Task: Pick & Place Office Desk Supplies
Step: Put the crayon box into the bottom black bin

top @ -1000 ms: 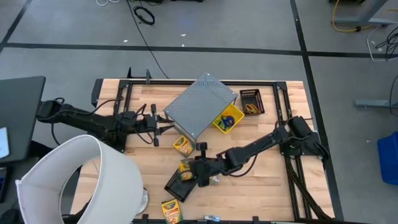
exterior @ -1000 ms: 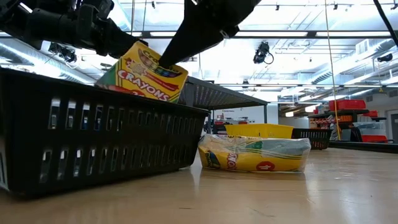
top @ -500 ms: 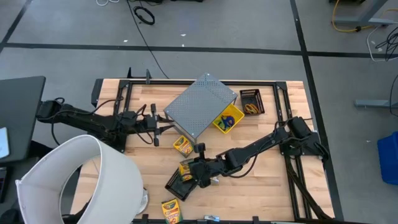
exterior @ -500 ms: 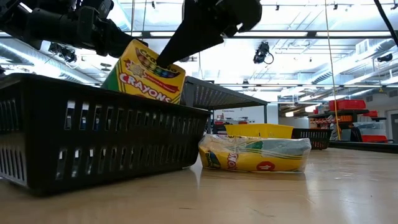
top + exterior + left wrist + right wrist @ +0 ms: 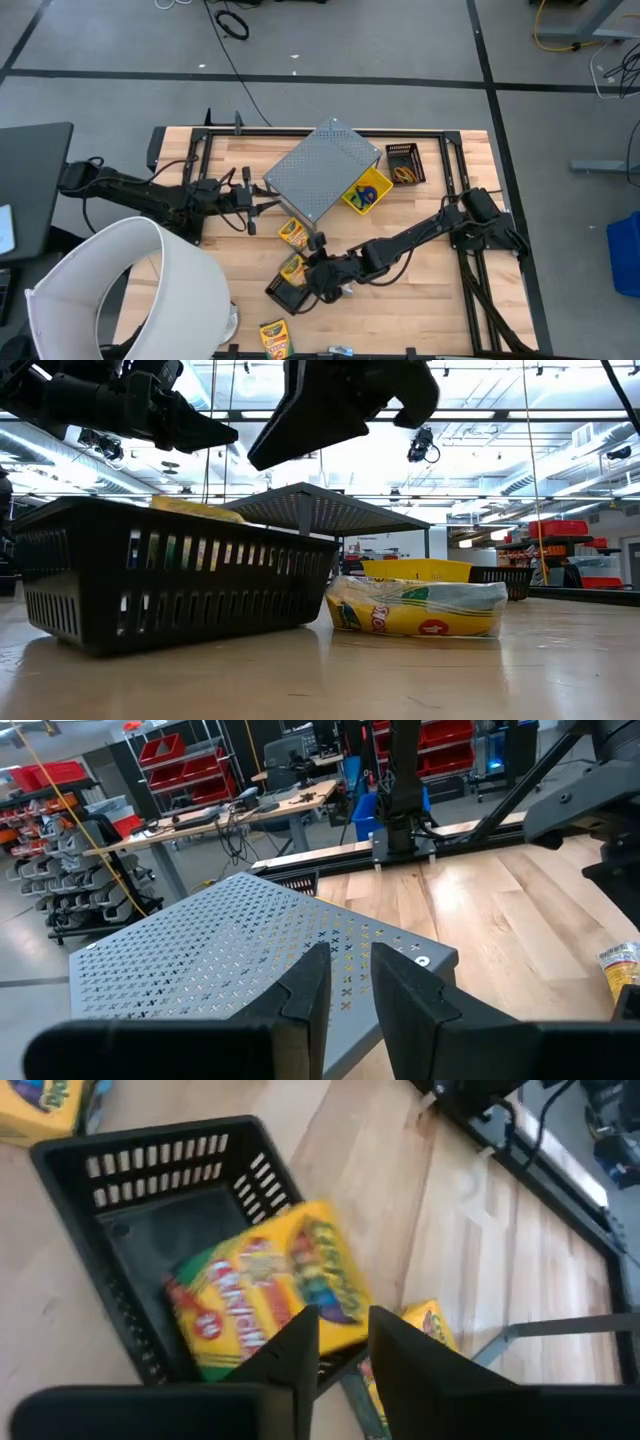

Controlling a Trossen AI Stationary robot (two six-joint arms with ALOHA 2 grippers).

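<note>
The right arm reached from the desk's right edge toward the front centre, its right gripper poised above the black basket. Its fingers stood slightly apart, gripping nothing. A crayon box lay tilted inside the basket, one end on the rim. The left arm extended level from the left edge, left gripper near the perforated metal box, fingers narrowly parted and empty.

Right gripper low near table middle above a black basket, crayon box at its nine o'clock, left gripper near grey perforated panel.
</note>
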